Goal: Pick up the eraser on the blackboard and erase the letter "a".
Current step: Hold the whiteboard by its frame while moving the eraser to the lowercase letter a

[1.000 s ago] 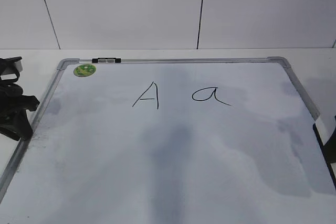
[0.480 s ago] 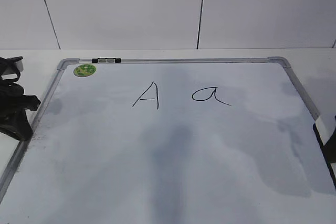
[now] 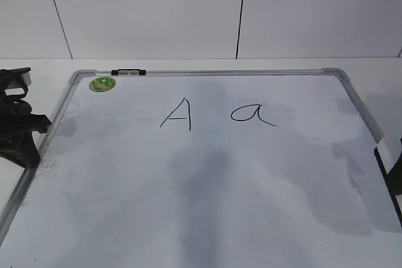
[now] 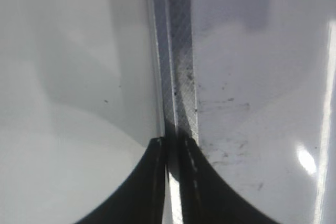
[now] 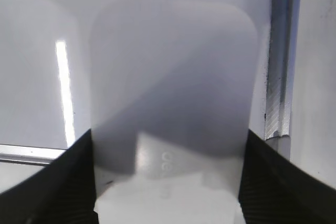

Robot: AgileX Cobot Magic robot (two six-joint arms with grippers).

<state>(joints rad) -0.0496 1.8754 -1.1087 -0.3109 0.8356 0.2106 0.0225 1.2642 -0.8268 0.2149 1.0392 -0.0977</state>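
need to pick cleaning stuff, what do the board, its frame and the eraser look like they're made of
The board looks like glossy coated white panel: it mirrors the lights. Its frame seems brushed metal, grey with fine striations. The eraser appears to be smooth matte white plastic with rounded corners and faint moulded marks.

One blackboard (image 3: 352, 101), two letters, one green magnet (image 3: 102, 83), one eraser (image 5: 173, 87), two grippers
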